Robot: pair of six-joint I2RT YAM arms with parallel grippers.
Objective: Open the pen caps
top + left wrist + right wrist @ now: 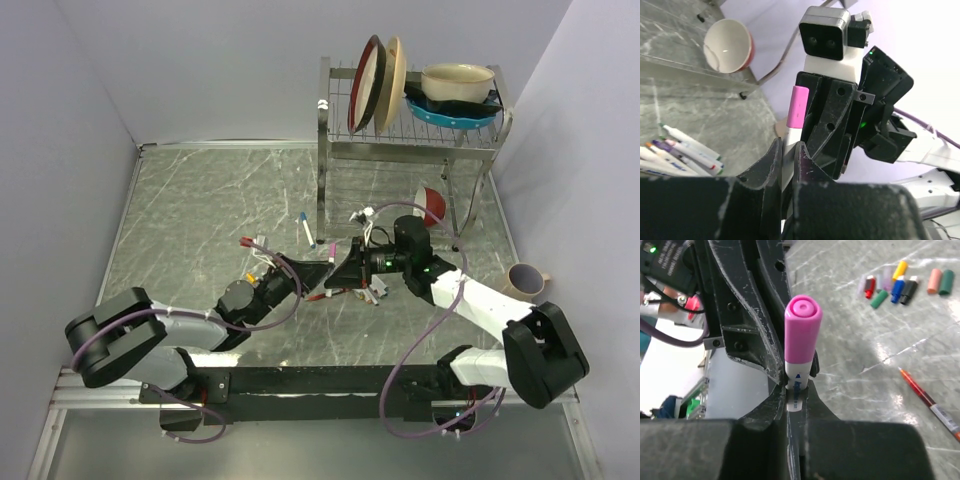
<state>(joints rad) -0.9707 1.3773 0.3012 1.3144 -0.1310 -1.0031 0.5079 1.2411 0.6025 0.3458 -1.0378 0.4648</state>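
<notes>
At the middle of the table (200,200), between the two arms: one marker, held off the surface.

Item: pink cap (803,330), seated on the white barrel (796,390), not yet drawn off.

Left gripper (788,152): jaws narrowed to the barrel's width and clenched on the white barrel below the cap, as seen from the left wrist.

Right gripper (796,405): jaws likewise drawn in and clamped on the barrel lower down than the left gripper. The cap itself is touched by no pad that can be made out.

Step in hand, as judged: separation of cap from barrel. It is best done with one grip held firm on the barrel while the other is shifted onto the cap alone. The pull is then made straight along the pen's axis, without bending, so that the barrel is not levered out of the fingers.

Also listed: loose caps (897,290), several colours, lying together on the table well apart from the grippers; a red pen (930,405) near them; markers with coloured tips (690,150), lying side by side.
</notes>
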